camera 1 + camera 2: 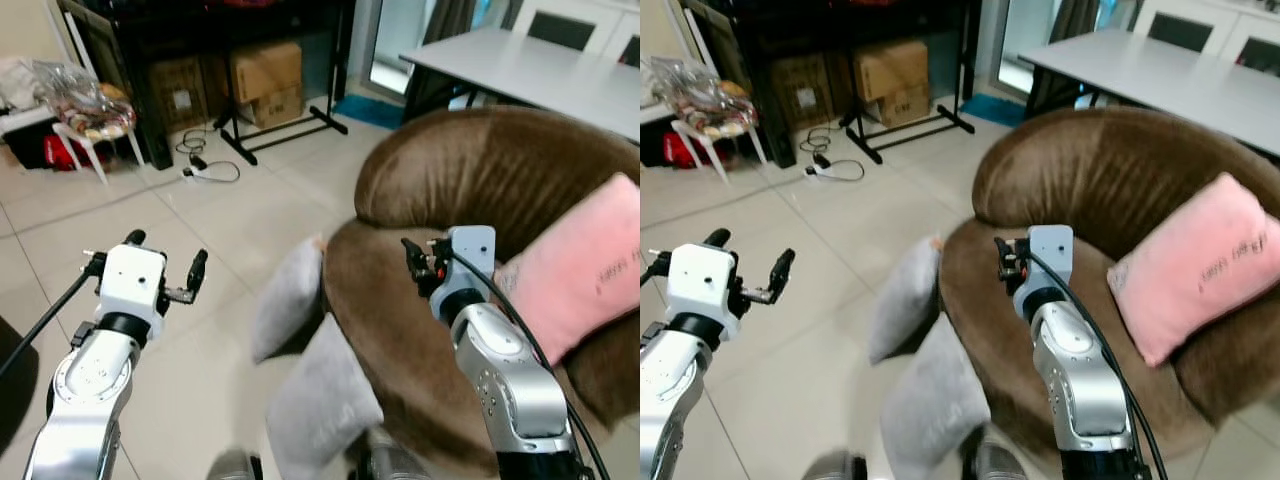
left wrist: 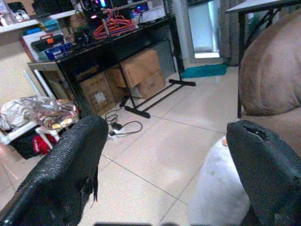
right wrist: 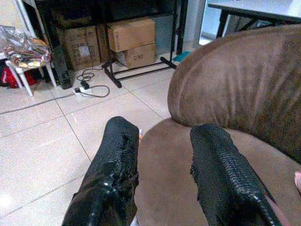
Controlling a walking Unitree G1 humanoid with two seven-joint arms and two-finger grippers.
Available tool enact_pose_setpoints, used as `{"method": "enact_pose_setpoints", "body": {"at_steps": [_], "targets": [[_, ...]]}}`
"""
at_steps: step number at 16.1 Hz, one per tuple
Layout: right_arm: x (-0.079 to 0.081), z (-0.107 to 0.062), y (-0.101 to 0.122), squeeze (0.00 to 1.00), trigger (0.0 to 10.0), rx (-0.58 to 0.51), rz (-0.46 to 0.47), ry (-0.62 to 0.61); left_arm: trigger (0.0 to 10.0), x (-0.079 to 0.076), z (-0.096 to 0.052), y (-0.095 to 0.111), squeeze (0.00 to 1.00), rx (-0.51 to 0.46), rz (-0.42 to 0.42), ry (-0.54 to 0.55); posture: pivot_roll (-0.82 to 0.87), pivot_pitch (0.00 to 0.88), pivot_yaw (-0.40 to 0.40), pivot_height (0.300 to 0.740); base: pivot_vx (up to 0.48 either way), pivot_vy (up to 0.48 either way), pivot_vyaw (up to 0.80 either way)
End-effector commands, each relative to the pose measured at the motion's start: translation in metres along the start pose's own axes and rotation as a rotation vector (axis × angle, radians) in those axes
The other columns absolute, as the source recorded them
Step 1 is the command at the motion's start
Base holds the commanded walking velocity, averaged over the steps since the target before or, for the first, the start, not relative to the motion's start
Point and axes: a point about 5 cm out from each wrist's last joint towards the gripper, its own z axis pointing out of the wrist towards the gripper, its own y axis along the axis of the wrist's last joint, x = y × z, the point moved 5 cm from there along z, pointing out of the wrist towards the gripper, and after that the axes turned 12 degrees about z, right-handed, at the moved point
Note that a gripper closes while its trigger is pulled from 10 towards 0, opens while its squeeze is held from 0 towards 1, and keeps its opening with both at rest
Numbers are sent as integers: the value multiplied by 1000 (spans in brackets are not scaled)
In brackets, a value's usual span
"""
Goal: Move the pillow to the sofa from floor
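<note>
A round brown sofa [image 1: 470,190] takes up the right half of the scene, with a pink pillow [image 1: 585,265] leaning against its backrest. Behind it stands a grey table [image 1: 530,70]. Pale floor tiles [image 1: 120,210] stretch to the left toward a black rack [image 1: 200,40] sheltering cardboard boxes [image 1: 265,80], with a cable [image 1: 205,165] coiled on the tiles in front. Two grey pillows lie on the floor against the sofa's front edge: the nearer grey pillow [image 1: 320,395] low in the middle, the farther grey pillow [image 1: 288,295] propped upright just beyond it. The left gripper [image 1: 165,265] hangs above bare tiles left of the pillows, jaws spread wide and holding nothing. The right gripper [image 1: 418,262] is raised over the sofa seat, jaws narrowly parted and holding nothing.
</note>
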Motion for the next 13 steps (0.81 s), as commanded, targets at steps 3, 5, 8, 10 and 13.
{"method": "enact_pose_setpoints", "body": {"at_steps": [3, 5, 8, 10, 13], "targets": [[-2, -2, 2, 0, 10000, -11, 9, 6, 10000, 2, 0, 0, 0, -1, 10, 20, -9, 0, -35, 606, 0, 0, 0], [-1, 0, 3, 0, 10000, -6, -13, 8, 10000, 2, 0, 1, 0, -7, -5, 24, -9, 0, -38, 587, 0, 0, 0], [1, 2, 3, 0, 10000, -2, -37, 18, 10000, 0, -1, 1, 0, -12, -16, 23, -9, 0, -45, 587, 0, 0, 0], [0, 3, 2, 0, 10000, 2, -43, 21, 10000, -1, -2, 3, 0, -22, -31, 12, -9, 0, -50, 587, 0, 0, 0], [2, 4, 1, 0, 10000, 15, -90, 36, 10000, -1, -4, 4, 0, -31, -50, 13, -10, 0, -54, 587, 210, 0, 0]]}}
